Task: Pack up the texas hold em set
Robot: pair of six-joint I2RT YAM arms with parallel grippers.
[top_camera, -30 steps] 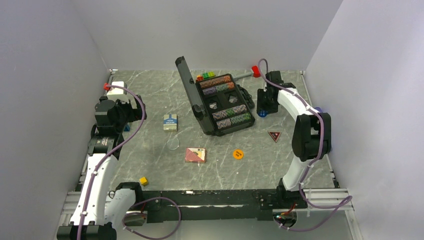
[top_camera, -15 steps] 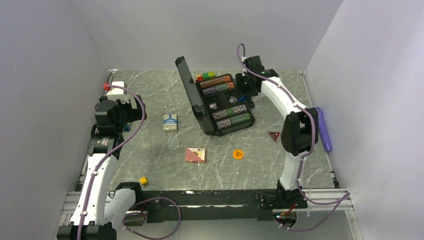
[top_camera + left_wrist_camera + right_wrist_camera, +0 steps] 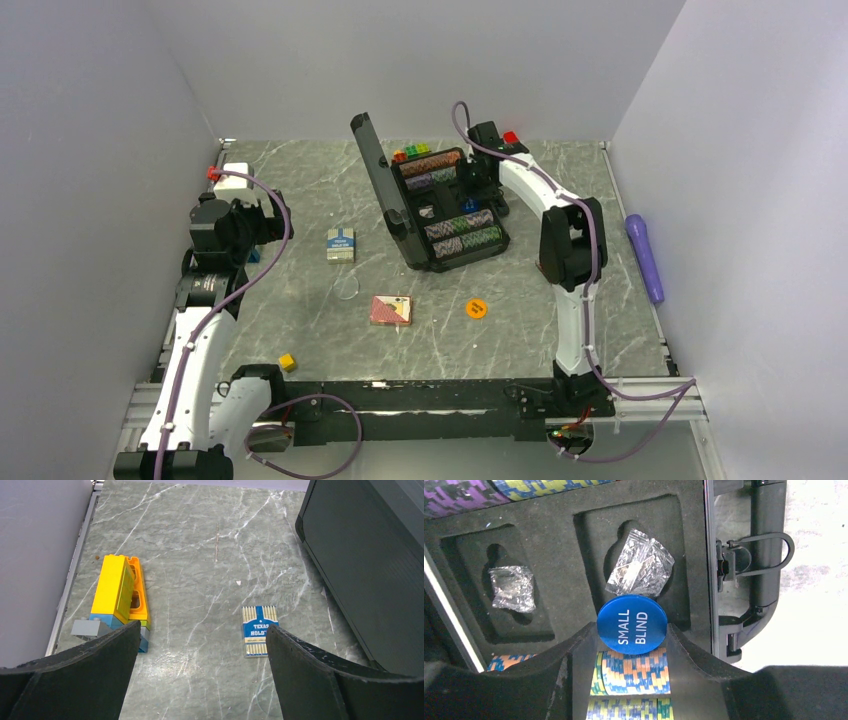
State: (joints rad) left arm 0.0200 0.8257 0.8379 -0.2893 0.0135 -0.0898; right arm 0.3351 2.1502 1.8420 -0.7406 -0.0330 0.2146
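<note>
The black case (image 3: 375, 170) stands open at the back middle, with rows of striped chips (image 3: 462, 232) in it. My right gripper (image 3: 474, 196) is over the case's tray, shut on the blue "SMALL BLIND" marker (image 3: 632, 624), just above a chip row (image 3: 634, 672). The blue-white deck (image 3: 341, 243) lies left of the case and also shows in the left wrist view (image 3: 259, 637). The pink deck (image 3: 390, 310) and orange marker (image 3: 476, 308) lie in front. The triangular marker is hidden behind my right arm. My left gripper (image 3: 262, 225) is open and empty at the left.
Two card slots hold small plastic bags (image 3: 640, 570). A yellow cube (image 3: 287, 362) lies near front left. A purple cylinder (image 3: 645, 258) lies by the right wall. Yellow bricks (image 3: 120, 592) sit by the left edge. A clear disc (image 3: 347, 288) lies near the decks.
My right arm has swung left from the table beside the case to above its tray, carrying the blue marker. The purple cylinder came into view. The left arm has not moved.
</note>
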